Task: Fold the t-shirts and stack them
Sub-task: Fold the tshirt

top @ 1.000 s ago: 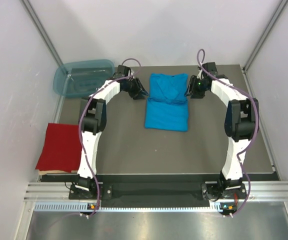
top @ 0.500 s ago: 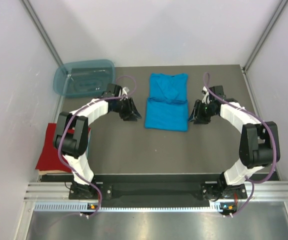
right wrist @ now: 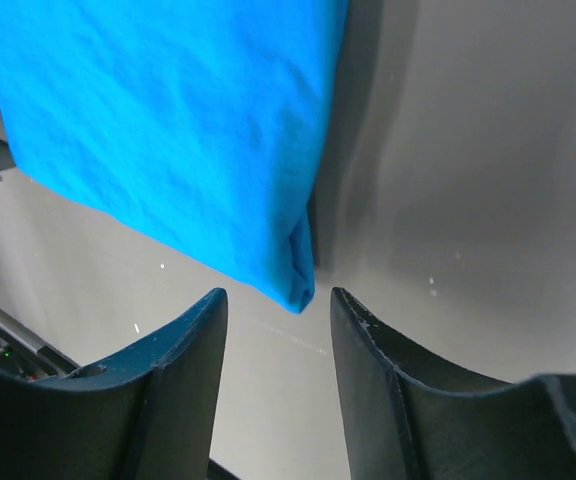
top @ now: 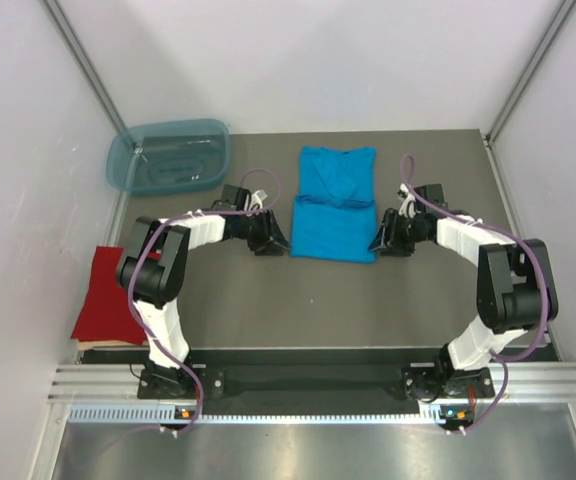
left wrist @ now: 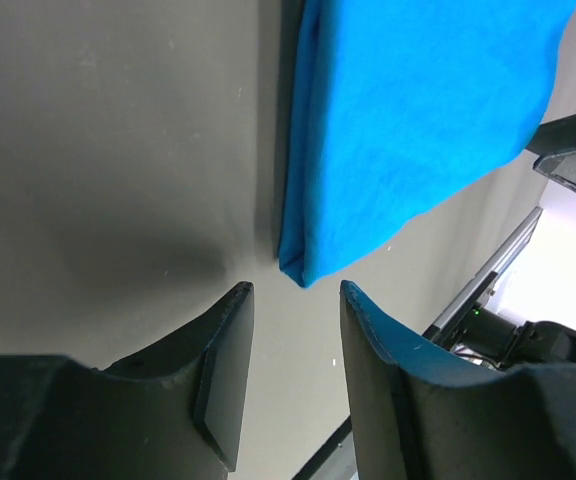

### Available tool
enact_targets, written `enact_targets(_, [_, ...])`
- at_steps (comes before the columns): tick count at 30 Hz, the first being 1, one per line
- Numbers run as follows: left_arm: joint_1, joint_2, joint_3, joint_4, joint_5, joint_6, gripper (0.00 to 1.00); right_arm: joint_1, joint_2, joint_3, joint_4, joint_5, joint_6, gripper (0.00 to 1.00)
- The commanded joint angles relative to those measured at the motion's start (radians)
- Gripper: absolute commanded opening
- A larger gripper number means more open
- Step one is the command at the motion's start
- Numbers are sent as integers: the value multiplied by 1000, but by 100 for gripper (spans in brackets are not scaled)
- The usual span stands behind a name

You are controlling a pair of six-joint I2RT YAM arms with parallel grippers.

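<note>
My left pincer [left wrist: 295, 292], jaws apart and empty, has a near corner of the blue shirt [top: 335, 205] just ahead of its tips. The shirt lies lengthwise between both pincers. My right pincer [right wrist: 278, 296], likewise apart, faces the other near corner, equally near.

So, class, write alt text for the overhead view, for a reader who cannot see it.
A partly folded turquoise t-shirt lies mid-table, with the left gripper and right gripper, both open, at its near corners. A folded red t-shirt sits at the left edge, a translucent tub beyond.
</note>
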Motion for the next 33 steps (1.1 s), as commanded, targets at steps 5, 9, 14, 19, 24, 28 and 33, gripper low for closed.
enact_targets(5, [-27,19,-7,91,-11,6,45,13,37,-29,91,-26,-25,45])
enact_targets(9, [-41,33,1,85,-23,14,45,11,57,-44,98,-18,-24,42])
enact_targets(14, [-46,54,4,82,-40,17,43,13,77,-52,111,-21,-30,36])
enact_targets(19, [-47,62,14,67,-30,25,20,11,71,-61,106,-15,-39,10])
enact_targets(24, [-52,39,77,-94,-136,52,0,10,36,-76,62,17,-29,0])
enact_targets(28, [-88,-25,67,-185,-213,69,0,10,-15,-117,25,45,-9,0])
enact_targets(33, [-119,-94,-13,-236,-291,52,0,11,-85,-212,5,85,16,0])
